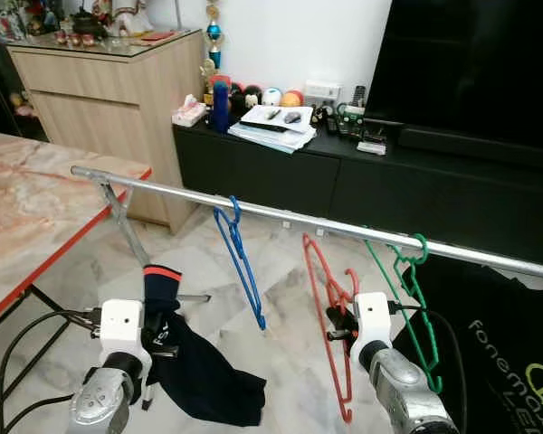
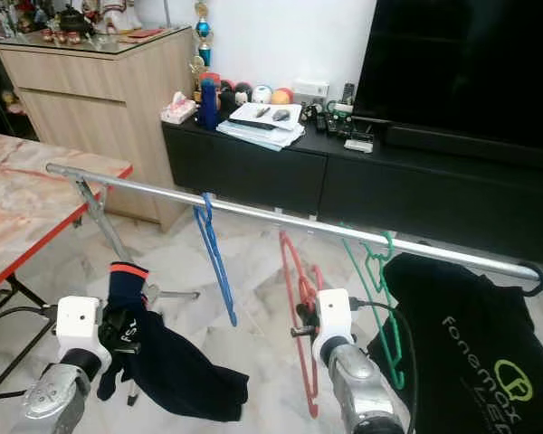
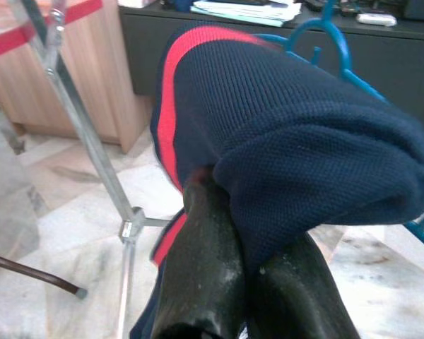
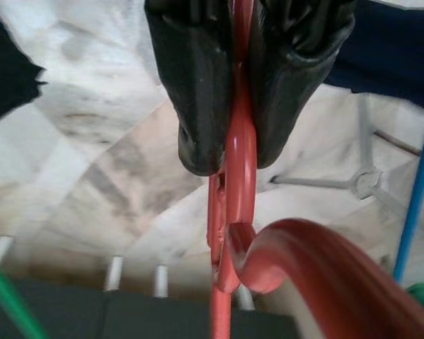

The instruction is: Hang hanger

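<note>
A silver rail (image 1: 281, 217) runs across in front of me. A blue hanger (image 1: 242, 262) and a green hanger (image 1: 414, 298) hang from it. Between them my right gripper (image 1: 335, 327) is shut on a red hanger (image 1: 330, 362), which is tilted with its hook (image 1: 350, 274) below the rail. The right wrist view shows the fingers (image 4: 198, 134) clamped on the red bar (image 4: 239, 162). Lower left, my left gripper (image 1: 160, 339) is shut on a navy garment (image 1: 204, 375) with a red stripe. In the left wrist view the cloth (image 3: 290, 141) drapes over the fingertips (image 3: 205, 268).
A black T-shirt (image 1: 507, 362) hangs from the rail at the right. The marble table (image 1: 27, 217) with a red edge stands at the left, beside the rail's stand leg (image 1: 125, 221). A wooden cabinet (image 1: 109, 99) and a black TV console (image 1: 362, 181) lie behind.
</note>
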`<state>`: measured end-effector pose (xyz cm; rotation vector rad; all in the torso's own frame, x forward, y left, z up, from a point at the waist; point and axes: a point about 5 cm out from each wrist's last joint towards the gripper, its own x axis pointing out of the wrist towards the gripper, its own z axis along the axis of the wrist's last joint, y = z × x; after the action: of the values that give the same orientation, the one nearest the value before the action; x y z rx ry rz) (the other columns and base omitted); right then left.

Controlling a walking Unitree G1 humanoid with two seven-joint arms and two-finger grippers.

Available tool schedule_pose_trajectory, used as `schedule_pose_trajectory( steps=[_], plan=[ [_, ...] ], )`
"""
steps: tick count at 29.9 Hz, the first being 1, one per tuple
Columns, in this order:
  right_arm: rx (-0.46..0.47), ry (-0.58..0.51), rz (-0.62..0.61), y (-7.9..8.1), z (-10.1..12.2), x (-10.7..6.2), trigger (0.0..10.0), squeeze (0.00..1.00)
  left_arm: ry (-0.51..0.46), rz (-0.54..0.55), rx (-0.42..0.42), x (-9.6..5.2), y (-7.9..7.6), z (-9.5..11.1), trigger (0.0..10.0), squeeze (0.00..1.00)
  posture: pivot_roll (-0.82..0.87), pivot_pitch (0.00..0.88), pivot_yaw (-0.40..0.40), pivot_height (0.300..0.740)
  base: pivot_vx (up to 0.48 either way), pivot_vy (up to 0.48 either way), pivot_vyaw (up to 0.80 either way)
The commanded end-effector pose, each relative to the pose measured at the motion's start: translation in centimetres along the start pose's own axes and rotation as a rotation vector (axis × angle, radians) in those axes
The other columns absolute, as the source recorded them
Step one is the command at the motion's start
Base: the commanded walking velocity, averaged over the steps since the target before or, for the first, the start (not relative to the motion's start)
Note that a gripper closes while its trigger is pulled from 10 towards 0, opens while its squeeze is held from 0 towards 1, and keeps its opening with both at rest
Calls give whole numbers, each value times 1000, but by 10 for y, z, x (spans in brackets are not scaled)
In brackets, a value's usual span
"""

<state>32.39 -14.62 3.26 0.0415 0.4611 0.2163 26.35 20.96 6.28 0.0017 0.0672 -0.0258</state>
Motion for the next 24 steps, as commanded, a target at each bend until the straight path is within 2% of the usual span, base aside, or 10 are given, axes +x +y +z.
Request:
schedule_pose_trajectory(
  steps=[1,6,11,18,22,24],
  plan=[
    [-5,-56,-39,3,21,7,10000,0,-15,3,9,1,2,5,10000,0,0,5,8,740,0,0,0],
    [10,-90,-116,2,42,13,10000,0,-19,12,10,1,3,6,10000,0,21,3,-1,740,0,0,0],
    [64,-86,-147,2,50,17,10000,0,-18,20,10,0,4,6,10000,0,32,2,-8,740,0,0,0],
    [78,-105,-161,1,58,18,10000,0,-18,2,24,0,2,6,10000,0,32,1,-12,740,0,0,0],
    [74,-164,-114,1,56,16,10000,0,-18,0,32,-1,1,5,10000,0,35,5,-20,740,0,0,0],
    [48,-183,-91,-1,47,12,10000,0,-16,4,33,-3,2,3,10000,0,35,5,-20,740,0,0,0]
  ],
)
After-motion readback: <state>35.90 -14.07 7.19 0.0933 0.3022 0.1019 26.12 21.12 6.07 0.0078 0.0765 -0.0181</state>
